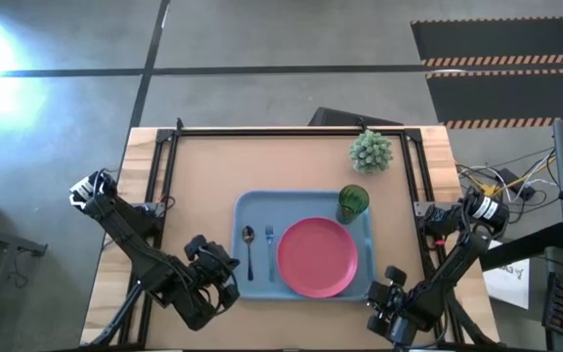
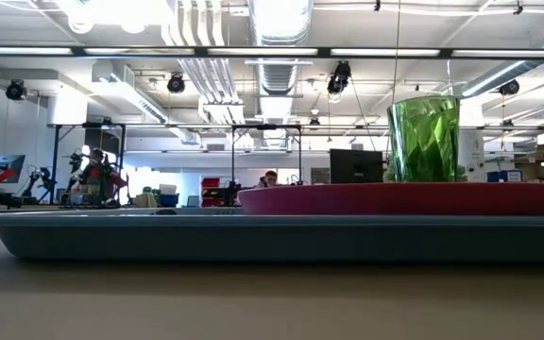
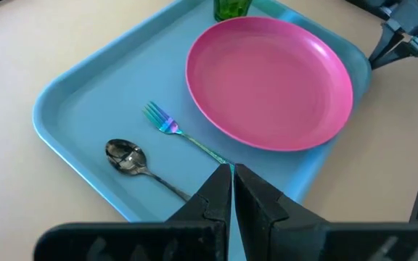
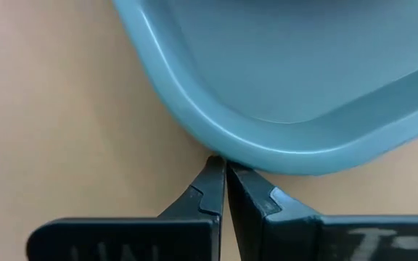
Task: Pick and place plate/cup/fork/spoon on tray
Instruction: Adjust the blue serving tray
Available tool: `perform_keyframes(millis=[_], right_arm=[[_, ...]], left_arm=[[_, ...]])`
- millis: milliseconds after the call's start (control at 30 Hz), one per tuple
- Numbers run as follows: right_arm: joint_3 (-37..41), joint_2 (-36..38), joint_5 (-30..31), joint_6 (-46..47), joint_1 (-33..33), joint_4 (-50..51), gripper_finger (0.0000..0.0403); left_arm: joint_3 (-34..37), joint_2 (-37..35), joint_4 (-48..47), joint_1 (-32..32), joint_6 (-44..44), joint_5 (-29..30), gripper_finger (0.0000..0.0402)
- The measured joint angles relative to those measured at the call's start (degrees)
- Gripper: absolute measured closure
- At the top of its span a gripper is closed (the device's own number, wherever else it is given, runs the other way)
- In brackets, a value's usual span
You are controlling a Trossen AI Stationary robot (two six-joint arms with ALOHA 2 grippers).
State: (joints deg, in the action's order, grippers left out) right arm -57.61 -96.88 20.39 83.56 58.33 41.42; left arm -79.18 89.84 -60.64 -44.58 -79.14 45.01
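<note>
The light-blue tray lies in the middle of the table. On it lie the pink-red plate, the green cup standing upright at its far right corner, the spoon and the fork side by side at its left. My left gripper is shut beside the tray's near left corner; in its wrist view the fork runs up to the left gripper's fingertips. My right gripper is shut at the tray's near right corner. The low view shows the tray, plate and cup. My left gripper's shut fingertips stand over the free end of the fork's handle, coming slanting from the near left; they do not touch it. My right gripper's shut fingertips stand at the outer rim of the tray's near right corner; I cannot tell whether they touch it.
A spiky pale-green potted plant stands on the table beyond the tray's far right corner. Black frame rails run along the table's far and side edges. Bare tabletop lies left and beyond the tray. People show far off in the room.
</note>
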Motion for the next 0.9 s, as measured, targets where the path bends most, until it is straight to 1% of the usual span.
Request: perform_keyframes(millis=[200, 400, 600, 767, 900], right_arm=[[0.6, 0.9, 0.0, -0.1, 0.0, 1.2, 0.0394], [0.7, 1.3, 0.1, -0.2, -0.2, 5.5, 0.0394], [0.7, 1.6, 0.2, 1.0, -0.2, 4.8, 0.0394], [0.7, 1.9, 0.2, 2.7, -0.2, -1.4, 0.0394], [0.7, 3.5, 0.5, 2.6, -0.3, -12.8, 0.0394]], left_arm=[[0.0, 0.0, 0.0, 0.0, 0.0, 0.0, 0.0402], [0.0, 0.0, 0.0, 0.0, 0.0, 0.0, 0.0402], [0.0, 0.0, 0.0, 0.0, 0.0, 0.0, 0.0402], [0.0, 0.0, -0.2, 0.0, 0.0, 0.0, 0.0402], [0.0, 0.0, -1.6, 0.0, 0.0, 0.0, 0.0402]])
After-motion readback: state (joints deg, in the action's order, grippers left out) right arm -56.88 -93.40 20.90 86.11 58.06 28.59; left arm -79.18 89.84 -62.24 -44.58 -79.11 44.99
